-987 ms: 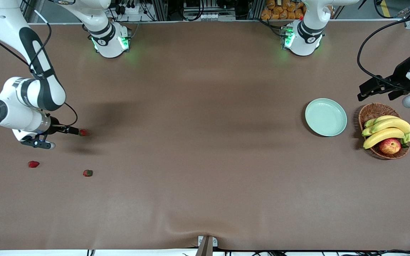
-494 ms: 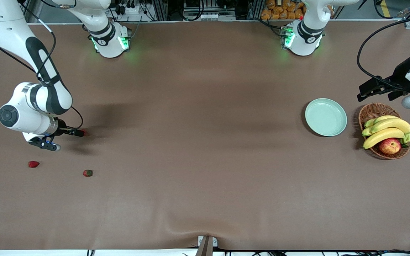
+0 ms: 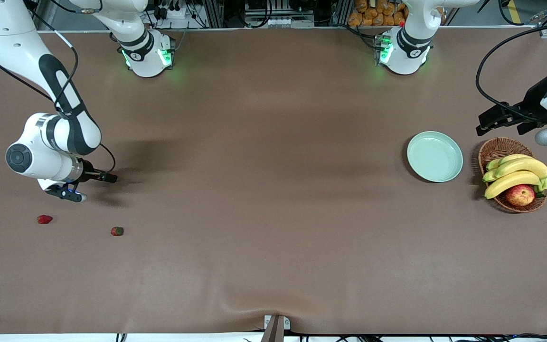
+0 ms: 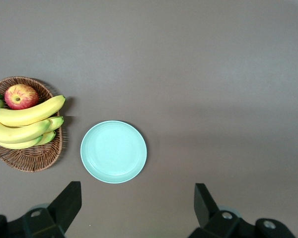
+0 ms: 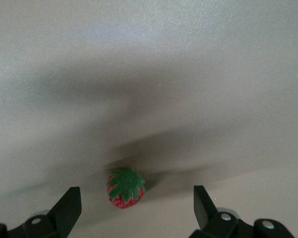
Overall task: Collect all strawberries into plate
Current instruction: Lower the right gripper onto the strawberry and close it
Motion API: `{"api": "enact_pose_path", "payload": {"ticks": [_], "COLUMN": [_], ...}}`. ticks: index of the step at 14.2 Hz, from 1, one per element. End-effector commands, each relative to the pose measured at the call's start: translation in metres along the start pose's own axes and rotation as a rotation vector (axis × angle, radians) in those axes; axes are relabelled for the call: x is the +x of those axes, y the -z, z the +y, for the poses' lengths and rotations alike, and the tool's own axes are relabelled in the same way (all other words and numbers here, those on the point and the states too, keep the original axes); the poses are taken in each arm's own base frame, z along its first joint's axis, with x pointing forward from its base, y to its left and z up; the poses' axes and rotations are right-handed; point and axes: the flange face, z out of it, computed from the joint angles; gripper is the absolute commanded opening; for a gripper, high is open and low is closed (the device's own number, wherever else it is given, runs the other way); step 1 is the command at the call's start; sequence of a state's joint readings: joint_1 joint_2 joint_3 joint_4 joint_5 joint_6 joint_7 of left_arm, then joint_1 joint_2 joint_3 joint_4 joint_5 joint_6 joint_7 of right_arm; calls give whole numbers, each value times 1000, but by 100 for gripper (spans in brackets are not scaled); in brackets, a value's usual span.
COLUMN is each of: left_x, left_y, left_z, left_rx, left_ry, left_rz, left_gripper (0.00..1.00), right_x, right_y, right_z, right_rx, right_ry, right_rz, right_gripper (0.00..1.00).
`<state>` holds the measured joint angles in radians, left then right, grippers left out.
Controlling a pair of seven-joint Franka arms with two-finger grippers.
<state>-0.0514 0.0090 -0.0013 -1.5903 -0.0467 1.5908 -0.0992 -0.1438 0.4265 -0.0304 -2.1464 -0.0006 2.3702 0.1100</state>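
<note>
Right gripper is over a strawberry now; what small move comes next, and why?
Probably lower the right gripper straight down, then close. Its fingers are open with the strawberry lying on the table between them, not yet gripped, and the plate holds none.

The right gripper (image 5: 134,210) stands with fingers spread wide, only one strawberry (image 5: 125,187) lying on the table between them. The plate (image 3: 435,156) lies unobstructed from above, but the wicker basket (image 3: 495,148) (heaped with bananas (image 3: 515,173)) sits just beside it.
</note>
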Motion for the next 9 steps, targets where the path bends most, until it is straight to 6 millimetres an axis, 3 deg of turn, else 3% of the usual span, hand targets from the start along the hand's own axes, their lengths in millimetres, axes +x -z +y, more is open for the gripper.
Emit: {"api": "enact_pose_path", "payload": {"ticks": [1, 5, 9], "left_x": [1, 2, 2], "left_y": [3, 2, 2], "left_z": [-1, -2, -2], "left_rx": [10, 10, 10], "left_ry": [-15, -13, -15], "left_rz": [2, -1, -1], "left_gripper": [100, 100, 100], "right_x": [-6, -7, -7], "right_y": [-5, -6, -10], "right_z": [-3, -7, -7], "right_rx": [13, 11, 21], "right_ry": [-17, -10, -22], "right_rz": [-3, -6, -13], "right_gripper": [97, 78, 32]}}
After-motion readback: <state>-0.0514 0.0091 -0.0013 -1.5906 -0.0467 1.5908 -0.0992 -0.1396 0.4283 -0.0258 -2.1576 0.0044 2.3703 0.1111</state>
